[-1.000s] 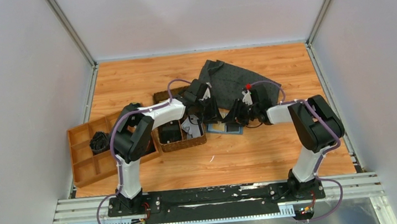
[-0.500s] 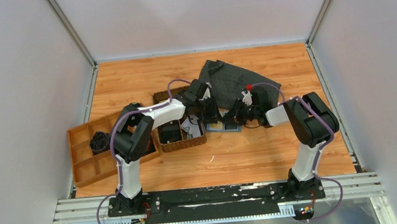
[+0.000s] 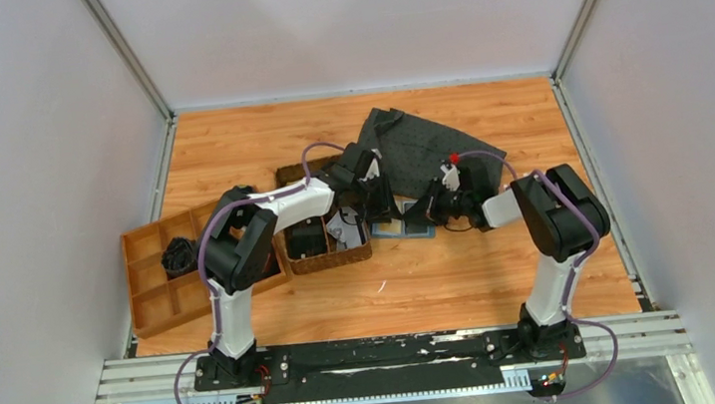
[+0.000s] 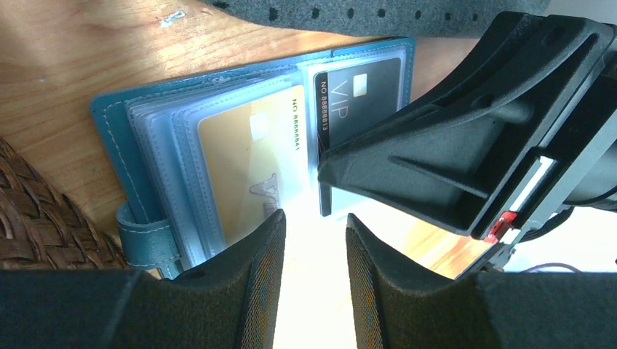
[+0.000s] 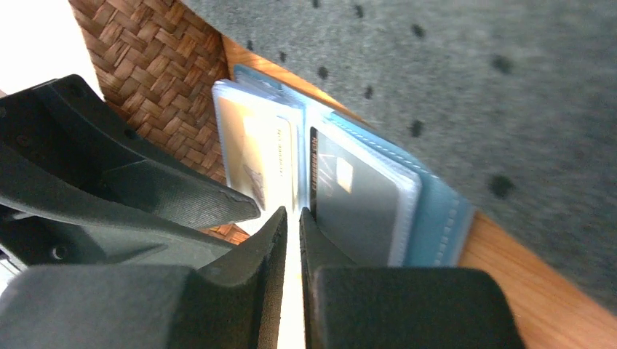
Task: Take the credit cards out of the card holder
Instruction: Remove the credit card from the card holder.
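Card holder (image 4: 113,138) lies open on tabletop (image 4: 58,58) — left fingers (image 4: 247,291) parted over gold card (image 4: 233,167), right fingers (image 5: 247,291) nearly clenched at dark card (image 4: 364,80)'s edge.

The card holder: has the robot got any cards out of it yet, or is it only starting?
Early days. Done: the card holder lies open. In hand: the right gripper, fingers nearly together, noses at the black card's inner edge; the left gripper hovers open near the gold card. Left: both cards sit in their clear sleeves, so every card is yet to come out.
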`<state>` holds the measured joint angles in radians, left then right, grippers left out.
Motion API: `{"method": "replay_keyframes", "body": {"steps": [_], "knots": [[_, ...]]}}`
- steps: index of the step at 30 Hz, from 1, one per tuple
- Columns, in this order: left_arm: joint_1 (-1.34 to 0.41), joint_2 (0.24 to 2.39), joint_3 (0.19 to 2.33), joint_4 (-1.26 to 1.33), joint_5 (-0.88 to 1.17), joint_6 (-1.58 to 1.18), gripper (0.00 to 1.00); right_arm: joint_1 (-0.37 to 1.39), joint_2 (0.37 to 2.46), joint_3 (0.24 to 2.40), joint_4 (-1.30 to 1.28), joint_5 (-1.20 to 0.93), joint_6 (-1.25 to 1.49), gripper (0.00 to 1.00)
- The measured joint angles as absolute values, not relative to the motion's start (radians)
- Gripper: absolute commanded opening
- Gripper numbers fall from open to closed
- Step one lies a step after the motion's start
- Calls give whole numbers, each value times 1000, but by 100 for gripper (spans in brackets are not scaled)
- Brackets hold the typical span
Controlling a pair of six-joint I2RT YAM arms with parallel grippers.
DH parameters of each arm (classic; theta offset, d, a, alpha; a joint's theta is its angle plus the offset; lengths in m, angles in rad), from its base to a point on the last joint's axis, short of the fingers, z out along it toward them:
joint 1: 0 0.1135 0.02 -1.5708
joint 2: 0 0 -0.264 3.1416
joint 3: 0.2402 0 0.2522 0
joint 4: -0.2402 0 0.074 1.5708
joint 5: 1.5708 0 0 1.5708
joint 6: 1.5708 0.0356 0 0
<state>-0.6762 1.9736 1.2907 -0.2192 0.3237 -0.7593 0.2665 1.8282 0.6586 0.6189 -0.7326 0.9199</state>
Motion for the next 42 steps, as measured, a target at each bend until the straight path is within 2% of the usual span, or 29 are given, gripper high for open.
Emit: {"method": "replay_keyframes", "body": {"steps": [9, 16, 27, 32, 37, 42], "knots": [[-677, 1972, 1334, -303, 254, -710, 40, 244, 1774, 714, 391, -670, 792, 13], [-677, 1972, 1370, -364, 189, -680, 41, 244, 1723, 820, 102, -504, 669, 12], [-710, 1972, 1390, -400, 174, -661, 41, 234, 1542, 698, -5, -366, 602, 12], [-735, 1972, 1412, -411, 177, -657, 40, 218, 1465, 666, -79, -328, 570, 16], [-782, 1972, 1476, -415, 179, -637, 34, 215, 1371, 635, -151, -311, 558, 23], [-802, 1987, 1506, -393, 207, -631, 30, 213, 1287, 582, -93, -350, 606, 28]]}}
